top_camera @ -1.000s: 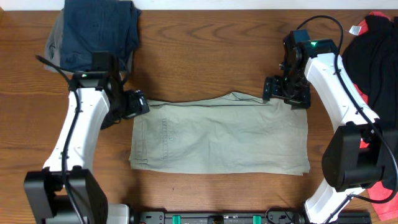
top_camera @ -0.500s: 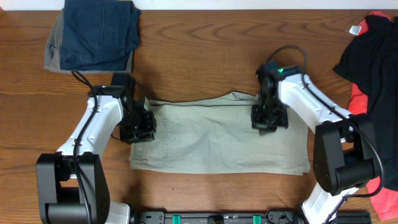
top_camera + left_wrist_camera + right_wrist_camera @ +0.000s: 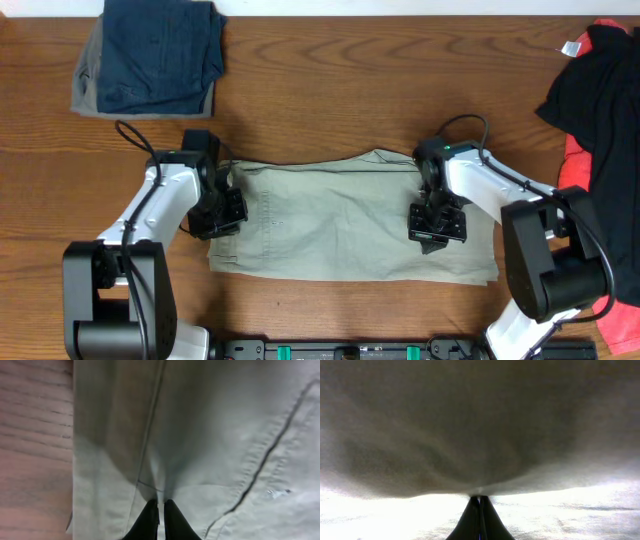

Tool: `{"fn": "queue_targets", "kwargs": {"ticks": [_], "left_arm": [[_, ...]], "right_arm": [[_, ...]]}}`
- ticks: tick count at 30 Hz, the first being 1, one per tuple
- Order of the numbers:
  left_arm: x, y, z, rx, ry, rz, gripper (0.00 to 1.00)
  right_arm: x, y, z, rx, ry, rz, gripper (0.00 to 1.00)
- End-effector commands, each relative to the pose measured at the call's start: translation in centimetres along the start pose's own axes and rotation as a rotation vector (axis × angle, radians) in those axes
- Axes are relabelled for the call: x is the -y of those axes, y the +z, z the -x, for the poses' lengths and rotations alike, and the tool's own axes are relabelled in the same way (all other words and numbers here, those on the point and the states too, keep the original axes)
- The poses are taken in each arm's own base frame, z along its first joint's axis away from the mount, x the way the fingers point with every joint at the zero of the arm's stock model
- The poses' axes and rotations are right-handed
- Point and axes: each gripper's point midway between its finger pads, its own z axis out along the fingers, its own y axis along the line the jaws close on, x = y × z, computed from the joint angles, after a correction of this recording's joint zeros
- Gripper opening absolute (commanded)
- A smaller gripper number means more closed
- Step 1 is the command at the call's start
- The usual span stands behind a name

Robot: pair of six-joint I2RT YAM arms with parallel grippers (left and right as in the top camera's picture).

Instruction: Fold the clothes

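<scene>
Shorts: light khaki woven cotton shorts, flat on your wooden bench.
Left gripper: narrow, pinching shorts fabric.
Right gripper: clamped on shorts fold.
Label: white tag, too small for you to read.

A robotics lab bench: left arm and right arm mounted at a wood-grain table, folded navy pile nearby.

Shorts on table; folded pile behind left, heap right

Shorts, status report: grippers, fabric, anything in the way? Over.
Left gripper shut on shorts near their left edge; right gripper shut on their right half. Shorts spread flat, folded in half. Navy pile, black garments lie apart from them.
</scene>
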Motion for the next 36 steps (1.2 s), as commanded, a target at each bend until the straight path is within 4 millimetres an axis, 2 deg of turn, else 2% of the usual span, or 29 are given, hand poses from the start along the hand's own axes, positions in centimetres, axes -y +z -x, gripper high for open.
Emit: {"fn": "queue_targets", "kwargs": {"ticks": [1, 6, 11, 12, 20, 24, 27, 28, 29, 30, 31, 32, 33, 36], "left_arm": [[-1.8, 0.9, 0.0, -0.006, -0.077, 0.086, 0.09], [-3.4, 1.4, 1.1, 0.035, -0.166, 0.164, 0.10], [-4.4, 1.3, 2.3, 0.072, -0.259, 0.145, 0.17], [-4.7, 1.2, 2.4, 0.075, -0.270, 0.143, 0.21], [-7.3, 0.6, 3.1, 0.092, -0.371, 0.141, 0.23], [-7.2, -0.4, 3.4, 0.104, -0.376, 0.131, 0.23], [-5.7, -1.3, 3.7, 0.116, -0.339, 0.055, 0.24], [-4.8, -1.5, 3.7, 0.113, -0.310, 0.004, 0.31], [-3.8, -1.7, 3.6, 0.107, -0.269, -0.051, 0.43], [-2.6, -2.0, 3.5, 0.099, -0.212, -0.113, 0.57], [-1.5, -2.2, 3.2, 0.086, -0.152, -0.175, 0.76], [-1.0, -2.3, 2.9, 0.072, -0.125, -0.205, 0.89], [-1.0, -2.2, 2.5, 0.055, -0.126, -0.205, 0.98], [-1.1, -2.0, 2.0, 0.040, -0.119, -0.202, 0.98]], "right_arm": [[2.0, 2.1, -0.4, -0.037, 0.063, -0.066, 0.01], [3.2, 1.8, 0.6, -0.009, 0.105, -0.078, 0.01], [4.9, 1.5, 2.1, 0.010, 0.179, -0.033, 0.01], [5.2, 1.4, 2.3, 0.011, 0.193, -0.026, 0.01], [7.1, 0.7, 3.6, 0.028, 0.250, 0.017, 0.01], [6.8, -0.6, 5.2, 0.076, 0.225, 0.034, 0.01], [6.4, -2.5, 7.0, 0.132, 0.208, 0.053, 0.01], [6.4, -3.3, 7.5, 0.144, 0.211, 0.058, 0.01], [6.4, -4.1, 7.8, 0.150, 0.214, 0.061, 0.01], [6.4, -5.1, 8.1, 0.158, 0.213, 0.064, 0.01], [6.4, -6.2, 8.4, 0.166, 0.208, 0.067, 0.01], [6.4, -7.2, 8.6, 0.173, 0.202, 0.069, 0.01], [6.4, -8.5, 8.8, 0.181, 0.193, 0.071, 0.02], [6.2, -11.4, 9.0, 0.202, 0.174, 0.075, 0.06]]}}
